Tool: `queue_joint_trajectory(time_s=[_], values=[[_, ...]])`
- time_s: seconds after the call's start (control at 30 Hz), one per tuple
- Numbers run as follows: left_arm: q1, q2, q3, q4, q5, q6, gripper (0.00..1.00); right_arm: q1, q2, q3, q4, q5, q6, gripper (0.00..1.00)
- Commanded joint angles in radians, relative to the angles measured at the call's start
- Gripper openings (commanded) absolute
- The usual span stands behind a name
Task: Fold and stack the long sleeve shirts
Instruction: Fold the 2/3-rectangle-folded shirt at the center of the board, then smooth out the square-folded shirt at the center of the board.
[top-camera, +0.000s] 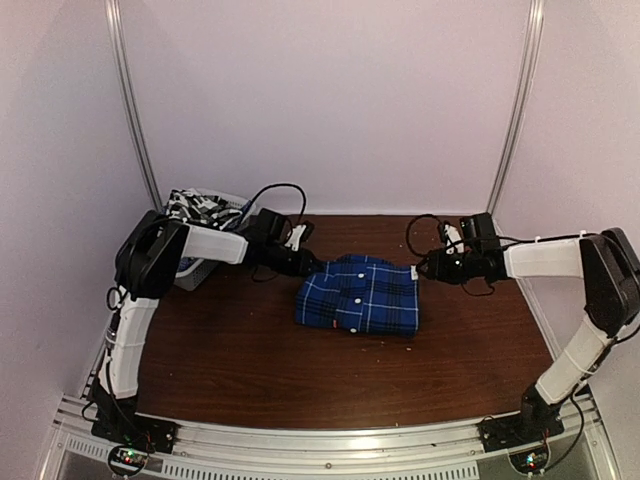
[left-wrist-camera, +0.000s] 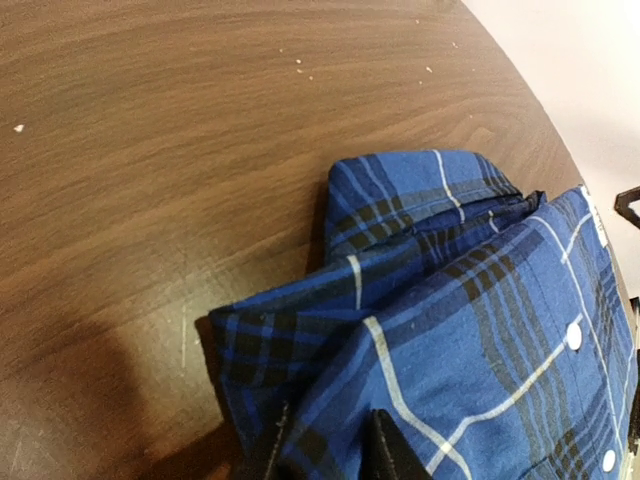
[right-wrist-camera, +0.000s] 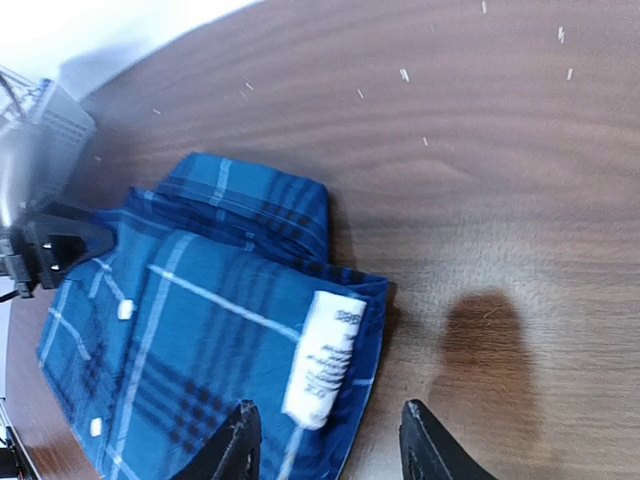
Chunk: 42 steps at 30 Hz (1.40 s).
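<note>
Plainly, the folded royal-blue and navy plaid shirt (top-camera: 360, 295) is laid flat at the middle of the brown wooden surface (top-camera: 240, 360), its long axis running left to right, and it is flanked at its far edge by both tools. The left tool (left-wrist-camera: 328, 440) is set at the far-left corner with its jaws narrowly parted around the cloth edge; whether the cloth is pinched cannot be told. The right tool (right-wrist-camera: 335, 445) is held at the far-right corner, by the white label, with jaws widely parted and nothing gripped. The black-and-white checked shirt (top-camera: 200, 207) is heaped in the white mesh basket (top-camera: 190, 272) at the far left, so the left arm is judged the nearer for it.
</note>
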Motion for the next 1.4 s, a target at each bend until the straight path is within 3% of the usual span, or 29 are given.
queue_joint_trajectory(time_s=[0.0,0.2,0.33,0.6,0.8,1.13,1.37], values=[[0.009,-0.144,-0.076,0.083,-0.085,0.024,0.28,0.025,-0.139,-0.046,-0.003,0.058,-0.02,0.5],[-0.012,-0.307,-0.288,0.245,-0.153,0.001,0.31,0.117,-0.193,-0.069,0.007,0.023,-0.012,0.51],[-0.047,-0.35,-0.368,0.329,-0.097,-0.002,0.32,0.161,-0.154,-0.062,0.067,-0.024,-0.003,0.51],[-0.101,-0.215,-0.316,0.349,0.012,-0.017,0.32,0.168,0.021,-0.062,0.178,-0.107,0.01,0.51],[-0.102,-0.171,-0.339,0.347,-0.072,-0.02,0.31,0.162,0.099,-0.105,0.244,-0.118,0.02,0.51],[-0.102,-0.201,-0.497,0.435,-0.128,-0.02,0.31,0.144,0.086,-0.168,0.235,-0.068,-0.016,0.52],[-0.102,-0.288,-0.566,0.491,-0.146,-0.009,0.32,0.129,-0.016,-0.135,0.145,-0.03,-0.051,0.54]])
